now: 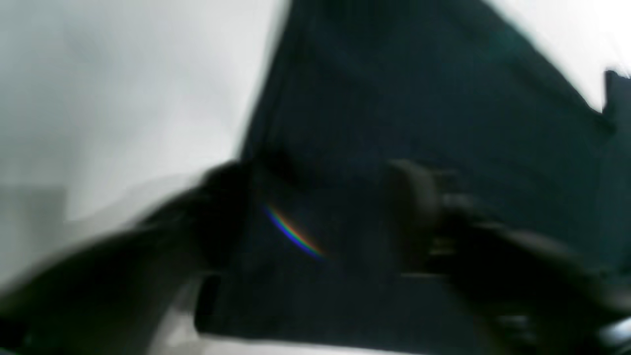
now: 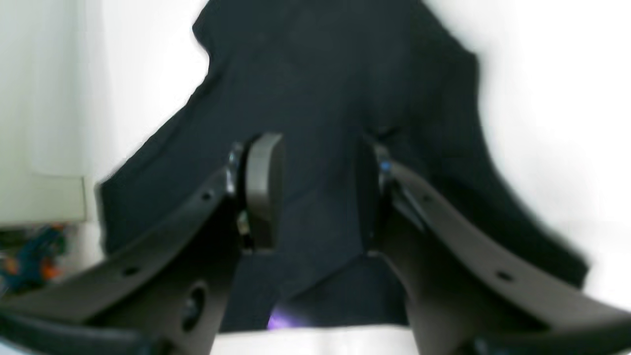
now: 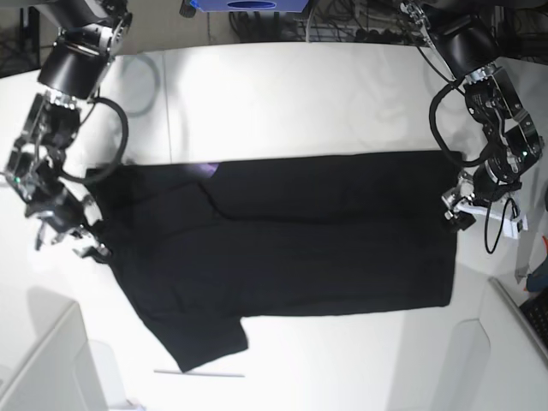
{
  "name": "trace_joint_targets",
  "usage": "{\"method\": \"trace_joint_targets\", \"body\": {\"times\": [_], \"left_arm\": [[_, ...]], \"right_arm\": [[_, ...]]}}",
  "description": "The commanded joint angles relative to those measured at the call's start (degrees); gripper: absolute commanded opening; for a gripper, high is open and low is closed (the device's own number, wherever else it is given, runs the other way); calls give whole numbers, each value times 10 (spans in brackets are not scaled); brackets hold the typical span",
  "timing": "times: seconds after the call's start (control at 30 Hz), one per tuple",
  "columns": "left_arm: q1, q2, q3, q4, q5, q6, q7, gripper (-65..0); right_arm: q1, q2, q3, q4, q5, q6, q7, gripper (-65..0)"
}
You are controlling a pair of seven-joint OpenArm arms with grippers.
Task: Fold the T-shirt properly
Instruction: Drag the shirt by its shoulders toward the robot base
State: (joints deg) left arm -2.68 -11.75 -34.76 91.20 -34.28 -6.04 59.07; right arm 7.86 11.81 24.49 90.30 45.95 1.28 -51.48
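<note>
One black T-shirt [image 3: 291, 240] lies spread plain side up on the white table [image 3: 300, 94], no legible writing or brand on it, only a purple sliver at its folded edge. Two grippers: the left gripper [image 3: 455, 205] at one end of the T-shirt and the right gripper [image 2: 315, 192] at the other, both with jaws apart and clamping nothing.

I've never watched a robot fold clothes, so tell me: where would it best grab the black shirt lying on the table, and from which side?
Probably the T-shirt is best pinched at its hem corners by the left gripper, coming from outside. The cloth lies flat, so only its edges offer a fold to nip.
</note>
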Motion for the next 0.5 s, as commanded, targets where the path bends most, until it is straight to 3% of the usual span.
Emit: {"method": "trace_joint_targets", "body": {"times": [0.0,0.07,0.13,0.2,0.23,0.27,0.47], "left_arm": [[7,-10,-2,30,-7,-5,-20,-72],[38,-8,-2,70,-8,-6,-32,-81],[72,-3,0,101,-8,-6,-40,-176],[98,12,2,106,-8,-6,-62,-377],[105,19,0,98,-7,-6,-78,-517],[111,23,1,85,-7,-6,-92,-650],[88,24,4,-31,-1,-6,-108,-650]], "right_arm": [[-6,4,0,42,17,11,10,-422],[-47,4,0,93,17,11,13,-426],[-87,-3,0,122,17,11,14,-471],[-118,-12,1,109,17,11,24,-591],[-128,-17,3,91,17,11,36,-650],[-137,-18,10,71,17,11,48,-650],[-146,-19,25,-26,16,11,84,-650]]}}
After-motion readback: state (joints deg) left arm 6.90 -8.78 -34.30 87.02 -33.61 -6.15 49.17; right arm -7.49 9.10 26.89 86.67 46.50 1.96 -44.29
